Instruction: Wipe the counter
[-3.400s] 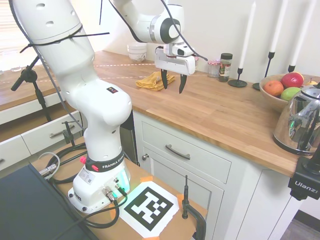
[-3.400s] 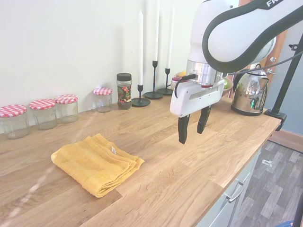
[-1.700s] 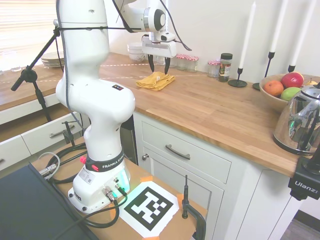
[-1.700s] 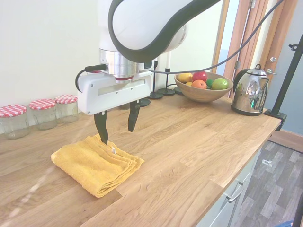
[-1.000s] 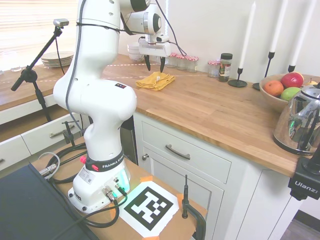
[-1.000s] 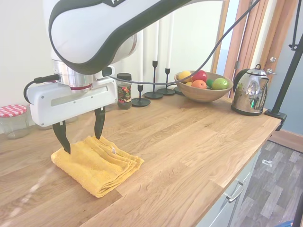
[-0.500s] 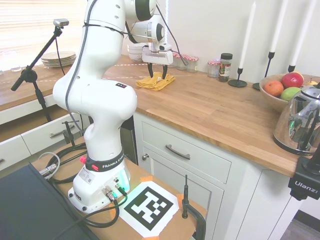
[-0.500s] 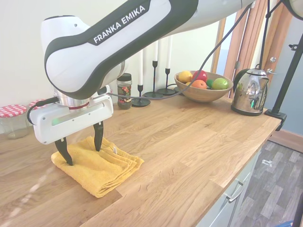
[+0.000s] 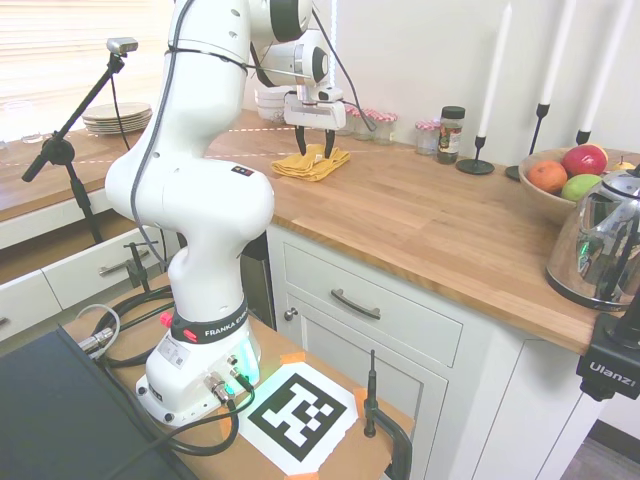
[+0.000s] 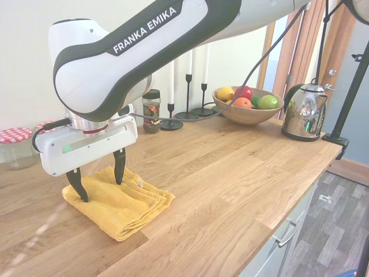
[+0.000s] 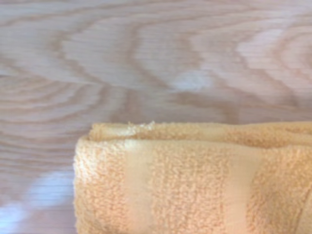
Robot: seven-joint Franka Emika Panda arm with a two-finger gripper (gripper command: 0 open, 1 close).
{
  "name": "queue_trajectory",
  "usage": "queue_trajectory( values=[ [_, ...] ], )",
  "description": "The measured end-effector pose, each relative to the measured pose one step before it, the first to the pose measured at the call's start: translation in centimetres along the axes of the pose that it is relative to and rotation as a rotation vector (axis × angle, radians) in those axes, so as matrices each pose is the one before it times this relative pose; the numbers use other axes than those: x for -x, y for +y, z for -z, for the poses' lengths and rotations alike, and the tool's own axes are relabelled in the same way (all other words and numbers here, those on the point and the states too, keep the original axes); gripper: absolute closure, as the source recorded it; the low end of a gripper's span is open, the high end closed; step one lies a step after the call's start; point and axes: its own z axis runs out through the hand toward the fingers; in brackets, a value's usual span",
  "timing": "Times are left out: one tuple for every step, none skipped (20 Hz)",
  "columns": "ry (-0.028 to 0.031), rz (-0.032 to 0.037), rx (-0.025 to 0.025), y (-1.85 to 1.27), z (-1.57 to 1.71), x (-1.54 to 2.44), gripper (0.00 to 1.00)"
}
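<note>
Yellow folded towel (image 10: 118,208) lay flat on wooden counter (image 10: 230,173) near jars | end effector (image 10: 98,184) spread wide, tips straddling towel's rear edge | judged soft, light, compressible, non-fragile | pinch through stacked folds near middle.

The gripper (image 10: 98,180) has travelled along the table (image 10: 230,173) from near the candlesticks to the folded yellow towel (image 10: 118,203). It has come down from above the cloth, and its spread fingers (image 10: 119,167) now touch the towel's top.
</note>
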Motion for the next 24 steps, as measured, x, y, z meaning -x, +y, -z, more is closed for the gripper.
queue_trajectory(
  values=[
    [0.00057, 0.00120, -0.00180, -0.042, -0.005, 0.069, 1.00],
    [0.00057, 0.00112, -0.00175, -0.041, -0.003, 0.065, 1.00],
    [0.00065, 0.00097, -0.00203, -0.038, -0.009, 0.057, 1.00],
    [0.00046, 0.00065, -0.00144, -0.028, 0.000, 0.038, 1.00],
    [0.00010, 0.00003, -0.00086, -0.010, 0.001, 0.007, 1.00],
    [0.00024, -0.00004, -0.00123, -0.008, -0.006, 0.003, 1.00],
    [0.00042, -0.00014, -0.00095, -0.003, -0.003, -0.011, 1.00],
    [0.00039, -0.00061, -0.00012, 0.015, -0.003, -0.039, 1.00],
    [0.00043, -0.00058, -0.00027, 0.012, 0.000, -0.038, 1.00],
    [0.00033, -0.00048, -0.00014, 0.011, -0.001, -0.032, 1.00],
    [0.00028, -0.00056, 0.00015, 0.016, -0.004, -0.036, 1.00],
    [0.00028, -0.00056, 0.00020, 0.017, -0.004, -0.036, 1.00],
    [0.00030, -0.00061, 0.00022, 0.019, -0.005, -0.040, 1.00],
    [0.00026, -0.00011, 0.00018, 0.017, -0.004, -0.035, 1.00],
    [0.00021, -0.00024, 0.00011, 0.012, -0.002, -0.025, 1.00],
    [0.00034, -0.00007, 0.00002, 0.015, 0.008, -0.034, 1.00],
    [0.00051, -0.00025, 0.00008, 0.025, 0.010, -0.054, 1.00],
    [0.00057, -0.00056, 0.00006, 0.027, 0.013, -0.059, 1.00],
    [0.00049, -0.00045, -0.00008, 0.020, 0.018, -0.044, 1.00],
    [0.00030, -0.00017, -0.00023, 0.008, 0.022, -0.018, 1.00],
    [0.00023, 0.00002, -0.00042, -0.001, 0.027, -0.001, 1.00],
    [0.00022, 0.00027, -0.00057, -0.012, 0.017, 0.014, 1.00],
    [0.00023, 0.00107, -0.00030, -0.022, -0.010, 0.060, 1.00],
    [0.00109, 0.00111, -0.00064, -0.008, -0.011, 0.033, 1.00]
  ],
)
